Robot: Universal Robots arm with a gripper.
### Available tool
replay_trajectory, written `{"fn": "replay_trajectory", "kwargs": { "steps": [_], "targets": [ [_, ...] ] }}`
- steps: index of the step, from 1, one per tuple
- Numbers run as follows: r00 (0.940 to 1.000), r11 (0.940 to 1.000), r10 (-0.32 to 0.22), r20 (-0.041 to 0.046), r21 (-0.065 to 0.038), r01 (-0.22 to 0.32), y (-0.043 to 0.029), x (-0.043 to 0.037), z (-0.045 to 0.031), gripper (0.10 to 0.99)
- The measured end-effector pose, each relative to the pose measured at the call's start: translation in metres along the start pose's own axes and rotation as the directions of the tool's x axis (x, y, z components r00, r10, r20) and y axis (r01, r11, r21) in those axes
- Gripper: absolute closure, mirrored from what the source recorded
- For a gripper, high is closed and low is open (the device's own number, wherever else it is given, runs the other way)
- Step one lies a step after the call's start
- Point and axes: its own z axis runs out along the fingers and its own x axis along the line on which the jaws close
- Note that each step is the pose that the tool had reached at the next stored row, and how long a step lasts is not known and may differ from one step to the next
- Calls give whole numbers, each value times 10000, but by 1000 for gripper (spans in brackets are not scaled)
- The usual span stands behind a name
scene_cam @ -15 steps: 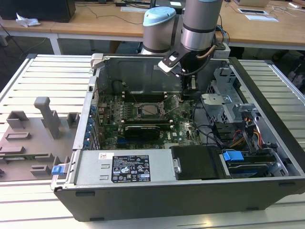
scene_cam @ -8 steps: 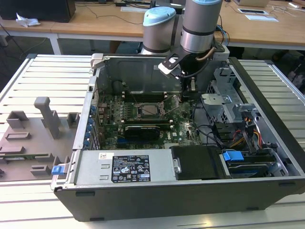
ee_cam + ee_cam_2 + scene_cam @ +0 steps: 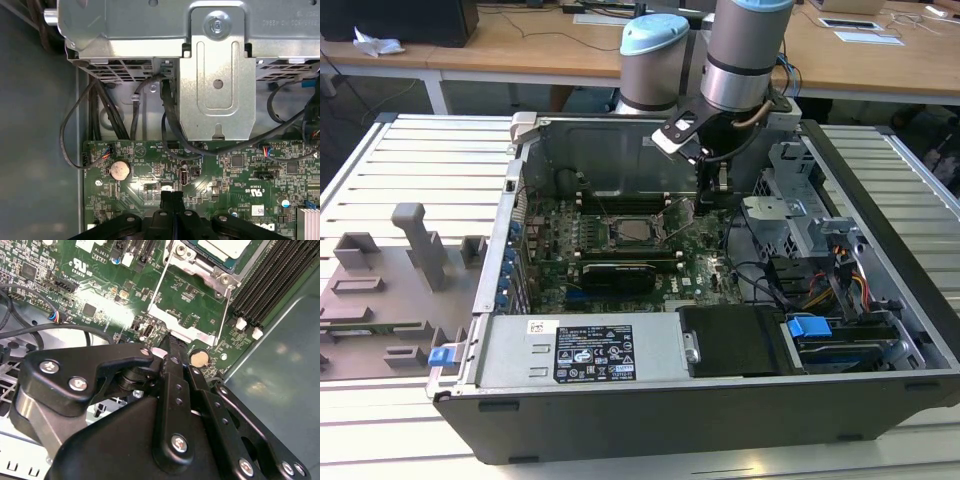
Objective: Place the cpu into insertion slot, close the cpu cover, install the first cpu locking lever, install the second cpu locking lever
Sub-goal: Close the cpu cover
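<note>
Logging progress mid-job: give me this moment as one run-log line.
cpu: in insertion slot | cpu cover: open, not closed | gripper: shut, holding nothing, tips near the cover's edge

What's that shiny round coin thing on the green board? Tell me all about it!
It is a flat round silvery disc, metal by its look, like a coin battery. It lies flat on the green circuit board, near the board's corner. The black gripper, shut, is close by but apart.
</note>
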Motion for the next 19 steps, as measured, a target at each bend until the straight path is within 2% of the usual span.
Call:
{"fn": "replay_trajectory", "kwargs": {
  "steps": [9,19],
  "targets": [
    [10000,10000,0,-1,0,0,-12,0,0,980],
    [10000,10000,-1,-1,-20,1,-98,-1,-5,980]
  ]
}}
